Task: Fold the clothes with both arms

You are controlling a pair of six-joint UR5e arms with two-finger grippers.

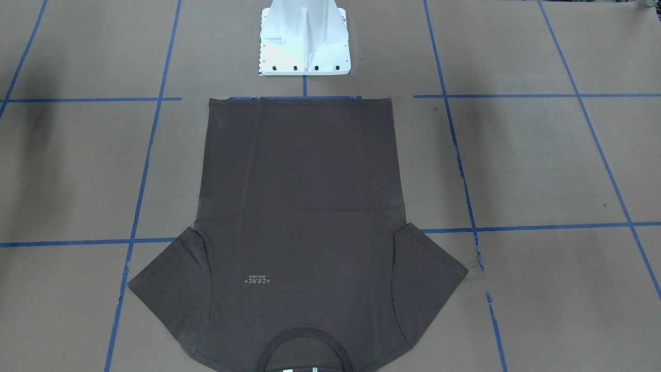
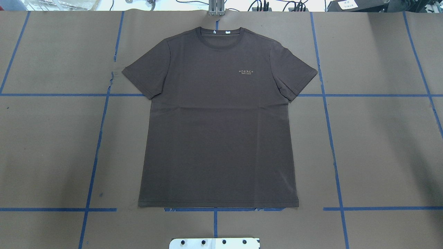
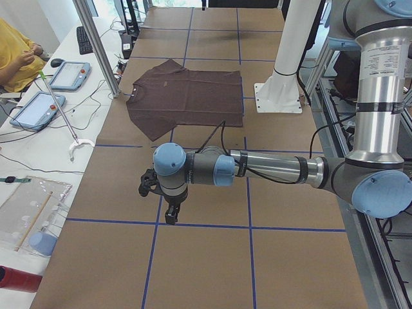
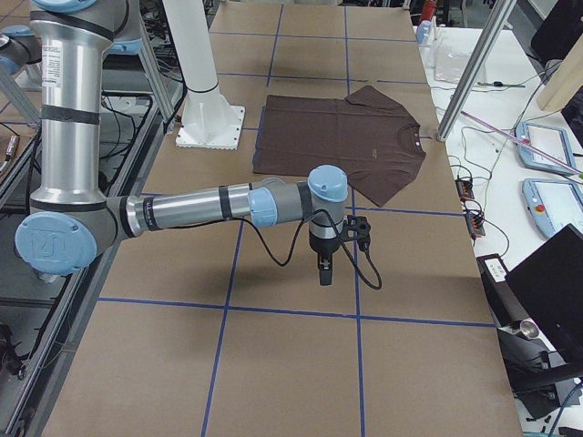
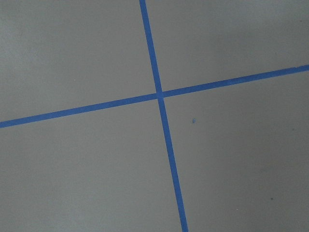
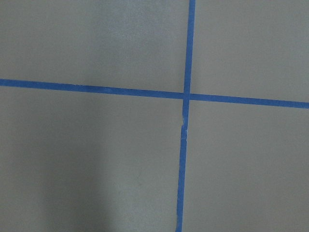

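- T-shirt [image 2: 218,121] lies flat and face up mid-table, sleeves spread, hem toward the white pedestal [image 1: 304,41], collar [image 2: 221,38] on the side away from it
- Left arm [image 3: 270,168] reaches out over the brown paper [image 2: 380,138] toward the table's left end, well apart from the T-shirt; left gripper [image 3: 171,215] points down, and I cannot tell how its jaws stand
- Right arm [image 4: 200,208] does likewise at the opposite end; right gripper [image 4: 325,273] points down, jaw state equally unreadable to me
- Both wrist cameras give me only paper and crossed blue tape lines [image 5: 159,94]
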